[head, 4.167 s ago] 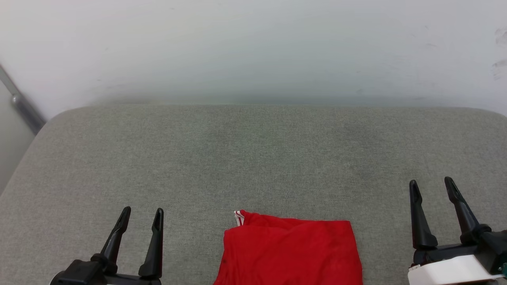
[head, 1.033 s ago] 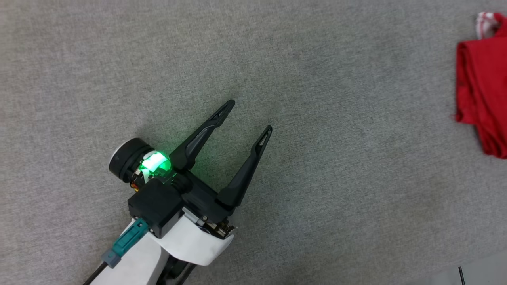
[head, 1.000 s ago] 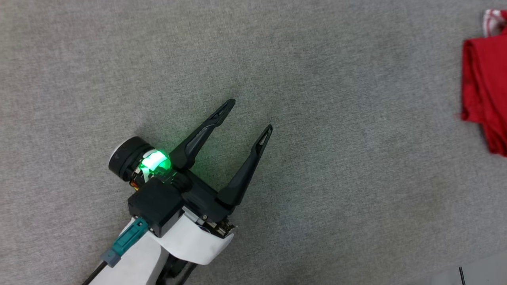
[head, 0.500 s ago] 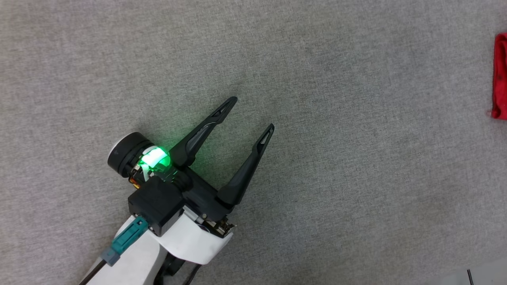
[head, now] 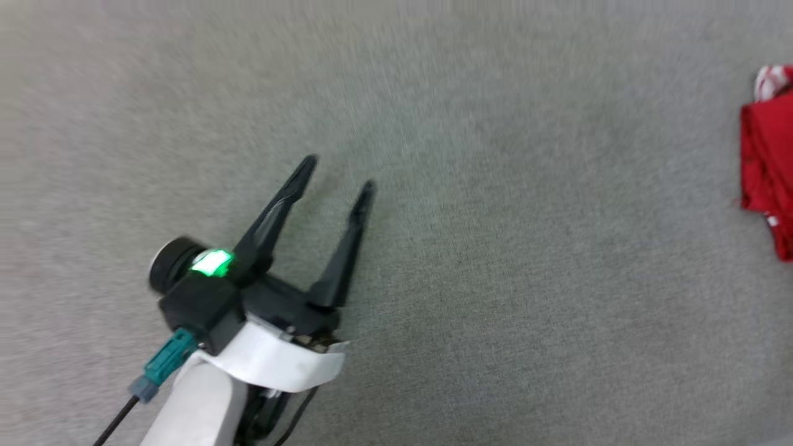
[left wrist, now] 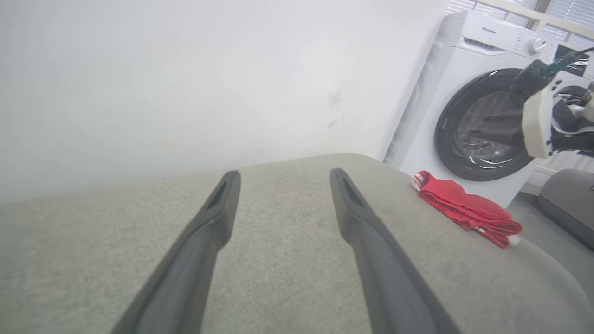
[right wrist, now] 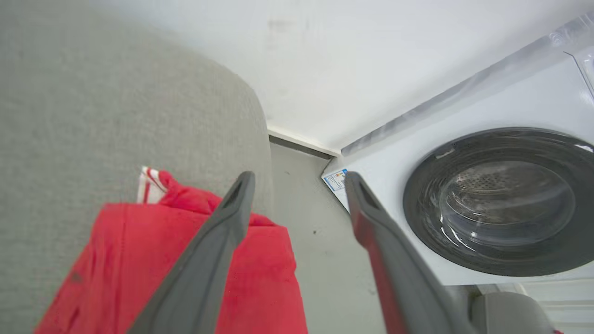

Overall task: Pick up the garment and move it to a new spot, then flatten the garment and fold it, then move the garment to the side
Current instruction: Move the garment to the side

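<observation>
Item: red folded fabric garment with a red-and-white striped trim corner (head: 768, 161), lying at the far right of the grey fabric-covered worktop (head: 495, 279), close by its right edge and near a white front-loading washing machine (right wrist: 487, 199); its long axis seemingly ran along that edge. Left gripper (head: 338, 174): fingers spread and holding nothing, over bare worktop, with the garment well apart to its right. Right gripper (right wrist: 299, 178): fingers likewise parted and empty, moving well above the height of the garment, so the right arm was judged nearer for any further sideways move.
</observation>
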`<state>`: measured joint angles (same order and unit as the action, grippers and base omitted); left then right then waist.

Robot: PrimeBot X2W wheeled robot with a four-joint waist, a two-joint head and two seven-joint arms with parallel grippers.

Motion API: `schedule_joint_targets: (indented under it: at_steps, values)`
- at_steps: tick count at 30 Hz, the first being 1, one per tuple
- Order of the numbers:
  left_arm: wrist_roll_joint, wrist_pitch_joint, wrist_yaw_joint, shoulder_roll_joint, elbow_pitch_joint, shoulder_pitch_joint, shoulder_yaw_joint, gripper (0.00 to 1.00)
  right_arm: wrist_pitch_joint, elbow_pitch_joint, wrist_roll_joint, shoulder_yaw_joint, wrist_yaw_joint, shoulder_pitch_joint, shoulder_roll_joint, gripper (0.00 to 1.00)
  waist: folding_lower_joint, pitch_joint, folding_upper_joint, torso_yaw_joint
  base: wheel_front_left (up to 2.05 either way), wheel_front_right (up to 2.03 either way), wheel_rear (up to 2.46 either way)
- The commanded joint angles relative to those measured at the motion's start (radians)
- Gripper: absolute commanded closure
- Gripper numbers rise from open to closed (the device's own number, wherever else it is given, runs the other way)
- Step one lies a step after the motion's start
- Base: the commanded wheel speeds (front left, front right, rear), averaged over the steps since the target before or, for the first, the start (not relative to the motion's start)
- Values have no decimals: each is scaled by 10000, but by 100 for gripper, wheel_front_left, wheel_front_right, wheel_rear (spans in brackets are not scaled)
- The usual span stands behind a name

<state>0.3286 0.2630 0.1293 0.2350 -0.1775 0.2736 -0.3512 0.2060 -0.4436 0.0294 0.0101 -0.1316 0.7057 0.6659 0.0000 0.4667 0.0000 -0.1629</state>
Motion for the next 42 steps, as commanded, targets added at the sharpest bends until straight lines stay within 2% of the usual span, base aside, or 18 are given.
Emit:
schedule_joint_targets:
  at_steps: [1, 8, 10, 15, 22, 29, 42]
  values:
    - [-86, 21, 13, -15, 70, -207, 119, 0, -117, 153, -186, -127, 17, -61, -281, 0, 0, -944, 0, 353, 0, 0, 0]
    - [-489, 20, -20, -525, 500, -1295, 1813, 0, -1425, 1895, -1173, -842, 15, -1435, -2466, 0, 0, -2543, 0, 862, 0, 0, 0]
    - [-388, 20, -18, -735, 677, -1657, 2248, 0, -1821, 2433, -1751, -704, 14, -2015, -3116, 0, 0, -2910, 0, 992, 0, 0, 0]
    - [-644, 20, -5, -856, 846, -2311, 2872, 0, -2633, 3381, -2359, -481, 14, -3395, -4107, 0, 0, -3556, 0, 1254, 0, 0, 0]
    - [-811, 21, 6, -1116, 1209, -3005, 3174, 0, -3232, 3772, -2668, -355, 12, -5037, -5381, 0, 0, -4027, 0, 1555, 0, 0, 0]
    - [-777, 20, 9, -1308, 1689, -3365, 3270, 0, -3815, 3534, -2665, -43, 12, -5998, -6001, 0, 0, -4243, 0, 1689, 0, 0, 0]
    - [-668, 21, 11, -1517, 2334, -3502, 3642, 0, -4243, 3083, -2424, 264, 12, -6561, -6156, 0, 0, -4378, 0, 1712, 0, 0, 0]
